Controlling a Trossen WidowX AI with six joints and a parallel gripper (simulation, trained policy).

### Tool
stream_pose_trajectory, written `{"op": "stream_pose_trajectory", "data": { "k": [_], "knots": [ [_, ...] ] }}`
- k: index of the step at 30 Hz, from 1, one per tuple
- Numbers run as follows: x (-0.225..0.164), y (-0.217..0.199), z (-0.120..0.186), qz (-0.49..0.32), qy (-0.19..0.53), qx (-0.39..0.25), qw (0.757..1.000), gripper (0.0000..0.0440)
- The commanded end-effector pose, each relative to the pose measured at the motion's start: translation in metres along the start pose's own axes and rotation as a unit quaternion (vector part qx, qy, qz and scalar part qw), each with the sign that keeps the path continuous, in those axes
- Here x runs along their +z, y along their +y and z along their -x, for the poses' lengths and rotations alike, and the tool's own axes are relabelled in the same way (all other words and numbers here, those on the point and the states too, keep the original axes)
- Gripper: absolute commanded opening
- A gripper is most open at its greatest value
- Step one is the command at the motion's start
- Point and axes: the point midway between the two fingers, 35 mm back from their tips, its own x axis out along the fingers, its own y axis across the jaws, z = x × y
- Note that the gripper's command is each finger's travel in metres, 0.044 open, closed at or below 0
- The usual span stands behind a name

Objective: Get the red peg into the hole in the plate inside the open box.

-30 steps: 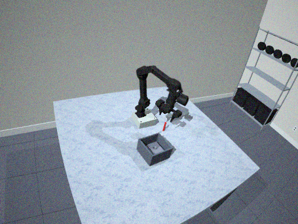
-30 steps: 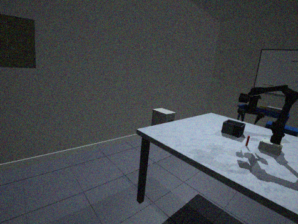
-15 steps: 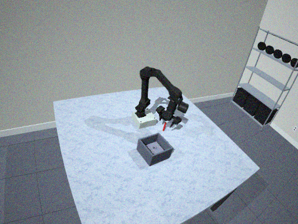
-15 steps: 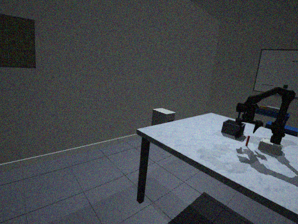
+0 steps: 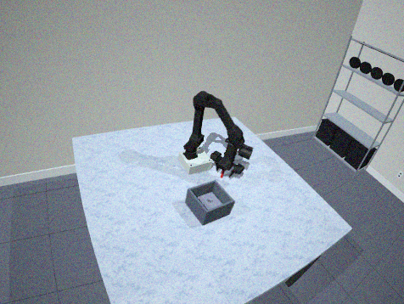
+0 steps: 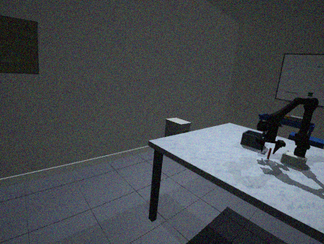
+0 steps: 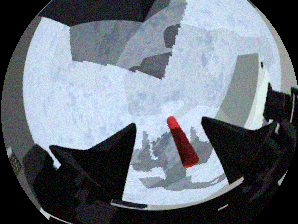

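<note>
- You are looking at one pale, blue-mottled tabletop [image 5: 148,255] [image 6: 204,153] [image 7: 75,110] that is standing on a tiled floor [image 5: 42,238] [image 6: 85,191].
- At far left in the exterior view, one dark wall panel [image 6: 18,46] is hanging; one white-topped cabinet [image 6: 177,129] is standing behind the table, and one whiteboard [image 6: 303,75] is hanging at right.
- In the top view, one open gray box [image 5: 218,214] [image 6: 252,140] is sitting on the table, with one plate [image 5: 208,199] lying inside.
- Beyond it, one pale base block [image 5: 199,167] [image 6: 289,159] is supporting your one black arm [image 5: 223,114] [image 6: 286,110].
- One red peg [image 5: 222,174] [image 6: 269,153] [image 7: 183,142] is standing upright on the tabletop, outside the box.
- Your one gripper [image 5: 227,168] [image 6: 269,152] [image 7: 169,123] is spreading its two jaws wide apart around the peg, gripping nothing.
- At right, one metal shelf rack [image 5: 362,104] is holding five black balls [image 5: 355,62].
</note>
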Motion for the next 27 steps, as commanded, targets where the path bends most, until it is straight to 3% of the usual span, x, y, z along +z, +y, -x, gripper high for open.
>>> {"op": "stream_pose_trajectory", "data": {
  "k": [1,13,27],
  "knots": [
    [-0.004,-0.005,-0.007,-0.001,0.007,-0.008,1.0,0.032],
    [-0.008,-0.009,-0.006,0.025,0.049,-0.024,0.998,0.0006],
    [0.022,-0.005,0.038,0.09,-0.009,0.021,0.996,0.0]
  ]
}}
